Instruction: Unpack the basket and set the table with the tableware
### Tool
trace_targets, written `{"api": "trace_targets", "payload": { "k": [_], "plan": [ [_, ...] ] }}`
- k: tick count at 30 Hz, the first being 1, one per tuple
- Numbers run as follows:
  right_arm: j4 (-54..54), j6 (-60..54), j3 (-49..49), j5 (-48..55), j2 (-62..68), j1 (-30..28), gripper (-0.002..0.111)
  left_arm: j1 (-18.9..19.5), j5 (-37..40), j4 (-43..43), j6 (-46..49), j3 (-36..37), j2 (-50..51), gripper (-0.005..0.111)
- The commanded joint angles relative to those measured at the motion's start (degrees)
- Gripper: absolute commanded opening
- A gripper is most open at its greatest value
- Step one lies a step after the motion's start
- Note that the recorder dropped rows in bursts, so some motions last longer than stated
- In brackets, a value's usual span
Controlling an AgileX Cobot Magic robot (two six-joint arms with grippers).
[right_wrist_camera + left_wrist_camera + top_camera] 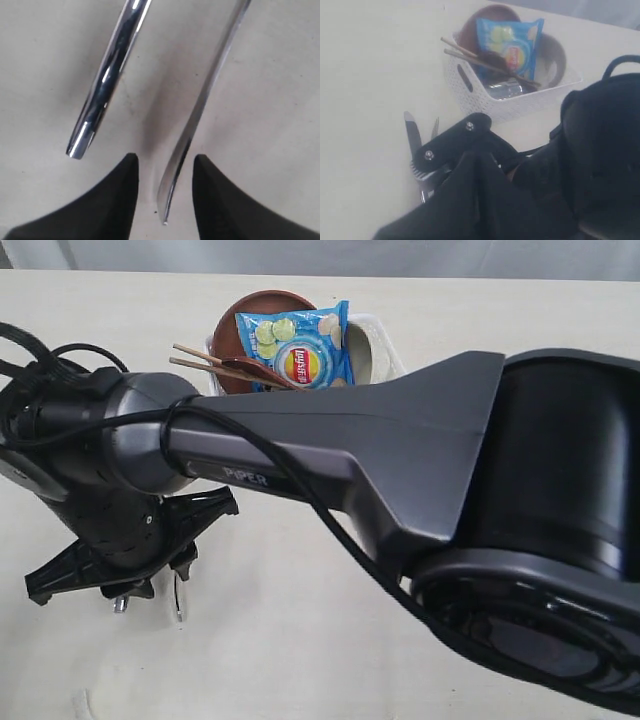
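Farthest left in the exterior view my right claw (150, 575) hangs low over the table (320, 660): matte black plastic with angular wings, at the end of a smooth dark grey arm (380, 440) lettered PIPER, a black cable (300, 485) draped along it. Its two wedge-shaped fingertips (122, 195) stand apart, clamping nothing: the thinner steel handle (200, 110), edge-on and mirror-bright, lies between them with pale table showing on either side, and the rounder steel handle (102, 85) lies just beside, outside the tips (which belongs to which piece I cannot tell from there). From my left wrist I see the knife (412, 132), flat-bladed and round-tipped, and the fork (435, 127) side by side on the table, poking out from under that claw, near the basket (470, 95) but apart from it. My left claw is out of the exterior view and pressed closed. The basket sits mid-table, farther back: white rectangular plastic, perforated woven-look walls, a slot handle. In it a brown round plate (265, 302) stands on edge at the left end, wooden chopsticks (205, 360) jut past the left rim, a dark red-brown spoon (262, 370) slants beside them, a glossy blue chip bag (300, 345) leans on top, a steel cup (504, 90) gleams low down, and an off-white bowl (362, 352) fills the right end. The table is pale cream, matte, faintly grained; beyond its far edge hangs a plain grey-white backdrop (300, 252).
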Motion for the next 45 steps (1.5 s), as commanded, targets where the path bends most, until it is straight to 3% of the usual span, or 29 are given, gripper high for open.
{"api": "trace_targets", "payload": {
  "k": [1, 5, 13, 19, 26, 34, 42, 45],
  "plan": [
    [-1.48, -0.89, 2.04, 0.41, -2.86, -0.03, 0.036, -0.41, 0.12, -0.44, 0.25, 0.29, -0.34, 0.000],
    [-2.03, -0.89, 7.99, -1.61, -5.43, -0.03, 0.036, -0.41, 0.12, -0.32, 0.25, 0.29, -0.34, 0.000],
    [4.34, 1.45, 25.01, -24.05, -13.84, -0.03, 0.036, -0.41, -1.33, -0.32, 0.25, 0.29, -0.34, 0.000],
    [3.92, 2.37, 26.51, -25.37, -14.03, -0.03, 0.036, -0.41, -2.44, 2.28, -0.03, -0.51, -0.34, 0.000],
    [3.92, 2.89, 26.56, -27.20, -14.03, -0.03, 0.036, -0.41, -1.38, 11.52, -8.79, -1.21, -0.34, 0.000],
    [4.34, 3.06, 26.56, -27.06, -12.12, -0.03, 0.035, -0.41, -0.86, 12.03, -9.60, -1.21, -0.34, 0.000],
    [3.33, 3.11, 26.56, -27.07, -12.12, -0.03, 0.001, -0.41, -0.86, 12.03, -9.60, -1.21, -0.34, 0.000],
    [2.37, 3.11, 26.56, -27.07, -12.12, -0.03, -0.001, -0.41, -0.86, 12.03, -9.60, -1.21, -0.34, 0.000]
  ]
}}
